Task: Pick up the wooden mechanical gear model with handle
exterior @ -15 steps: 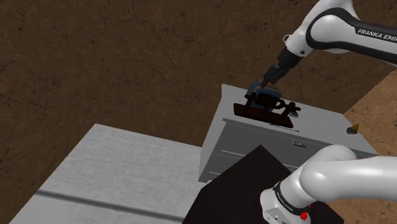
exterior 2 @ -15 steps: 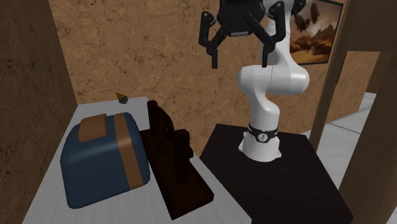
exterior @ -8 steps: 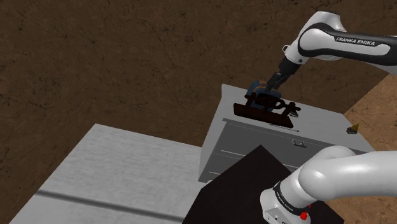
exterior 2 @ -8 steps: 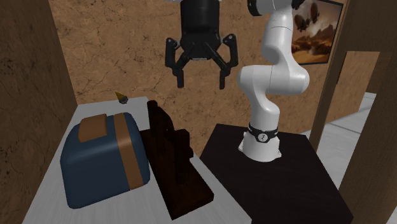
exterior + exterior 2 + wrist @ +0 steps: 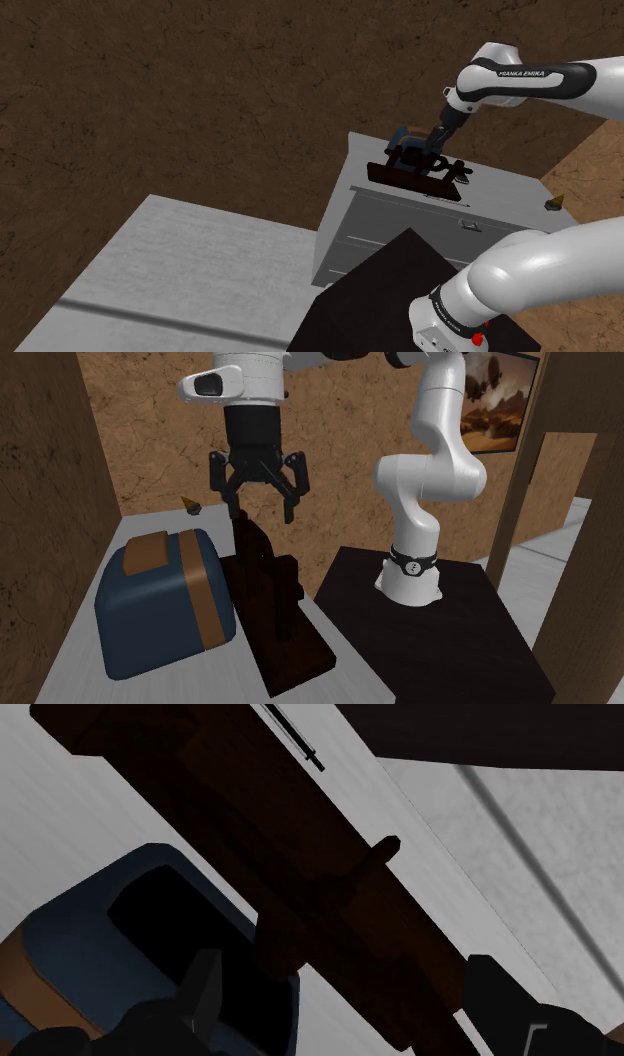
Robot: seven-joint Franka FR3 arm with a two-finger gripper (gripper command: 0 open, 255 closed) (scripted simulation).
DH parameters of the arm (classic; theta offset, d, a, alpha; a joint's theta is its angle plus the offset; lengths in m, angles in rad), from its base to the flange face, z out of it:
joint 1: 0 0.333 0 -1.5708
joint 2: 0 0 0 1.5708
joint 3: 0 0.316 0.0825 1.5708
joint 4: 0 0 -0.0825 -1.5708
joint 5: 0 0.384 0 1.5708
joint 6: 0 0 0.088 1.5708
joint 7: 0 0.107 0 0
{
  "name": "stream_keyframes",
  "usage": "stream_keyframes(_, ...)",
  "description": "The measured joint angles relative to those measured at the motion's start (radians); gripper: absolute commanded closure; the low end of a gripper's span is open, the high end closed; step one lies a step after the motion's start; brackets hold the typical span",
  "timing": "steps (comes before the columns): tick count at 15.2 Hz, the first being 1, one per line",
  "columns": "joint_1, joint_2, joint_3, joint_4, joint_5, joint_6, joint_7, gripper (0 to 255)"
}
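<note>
the gripper [image 5: 260, 512], fingers spread wide, hovered above the dark brown gear model [image 5: 272, 607] just beside the blue box [image 5: 150, 617], where a descending finger could have struck that box instead.

1. The arm [image 5: 430, 477] is built of thick, rounded, glossy white links.
2. Dark grey bands show where the links join.
3. A black ring [image 5: 412, 562] with small white marks circles the lowest link, just above the foot.
4. A small red spot [image 5: 478, 338] sits at that ring's edge.
5. One upper link has a dark strip with white lettering [image 5: 516, 73] that reads FRANKA EMIKA.
6. The white end link [image 5: 245, 382] has a dark round cap on its side.
7. The gripper [image 5: 260, 509] is all black: a cylinder-shaped body, angular linkages, and two slim fingers [image 5: 205, 989] with blocky tips.
</note>
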Motion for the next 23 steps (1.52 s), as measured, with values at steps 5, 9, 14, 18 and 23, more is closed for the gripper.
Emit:
stream_keyframes(5,-0.002,0.045,-0.024,-0.034,-0.002,0.072,-0.02,0)
stream_keyframes(9,-0.001,0.068,-0.035,-0.058,0.001,0.119,-0.028,255)
stream_keyframes(14,-0.001,0.069,-0.035,-0.06,0.002,0.124,-0.029,255)
stream_keyframes(18,-0.001,0.069,-0.036,-0.06,0.002,0.123,-0.029,255)
stream_keyframes(23,-0.001,0.052,-0.027,-0.035,-0.001,0.081,-0.024,255)
